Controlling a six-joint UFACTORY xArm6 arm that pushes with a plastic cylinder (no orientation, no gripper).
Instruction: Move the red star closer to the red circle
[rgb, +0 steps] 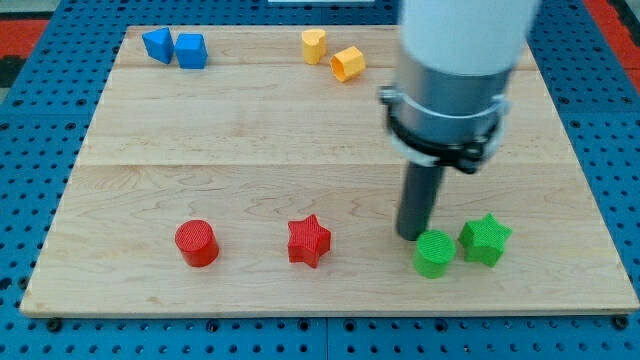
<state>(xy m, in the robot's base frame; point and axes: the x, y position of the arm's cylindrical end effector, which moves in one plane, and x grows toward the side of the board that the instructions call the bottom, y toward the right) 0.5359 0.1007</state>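
The red star (309, 241) lies on the wooden board (250, 130) near the view's bottom, at centre. The red circle (197, 243) lies to its left, about a hundred pixels away. My tip (412, 236) rests on the board to the right of the red star, well apart from it. The tip stands just above and left of the green circle (434, 253), almost touching it.
A green star (485, 239) sits right of the green circle. Two blue blocks (157, 44) (191, 50) lie at the view's top left. A yellow heart-like block (314, 45) and a yellow hexagon (347, 63) lie at top centre. The arm's body (455, 70) hangs over the board's right part.
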